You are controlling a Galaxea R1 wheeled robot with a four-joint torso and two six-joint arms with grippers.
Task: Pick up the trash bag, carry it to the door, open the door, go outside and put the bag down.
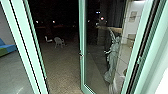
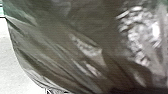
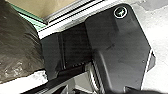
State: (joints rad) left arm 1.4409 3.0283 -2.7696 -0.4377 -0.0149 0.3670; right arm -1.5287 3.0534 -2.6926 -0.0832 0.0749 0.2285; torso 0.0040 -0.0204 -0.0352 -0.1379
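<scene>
The door [image 1: 82, 51], a glass leaf in a light green frame, stands open onto a dark yard in the head view. In the left wrist view the dark, shiny trash bag [image 2: 62, 45] hangs large and close to the camera, its plastic creased. The same trash bag [image 3: 20, 40] also appears in the right wrist view, beside the robot's own dark base. How the bag is held, and by which gripper, I cannot tell.
Green door posts [image 1: 23, 45] rise at the left, with another frame at the right. Outside, white chairs [image 1: 59, 42] stand on rough paving [image 1: 62, 72]. A pale statue [image 1: 113, 57] shows through the glass. A blue and green seat [image 1: 7, 48] is at far left.
</scene>
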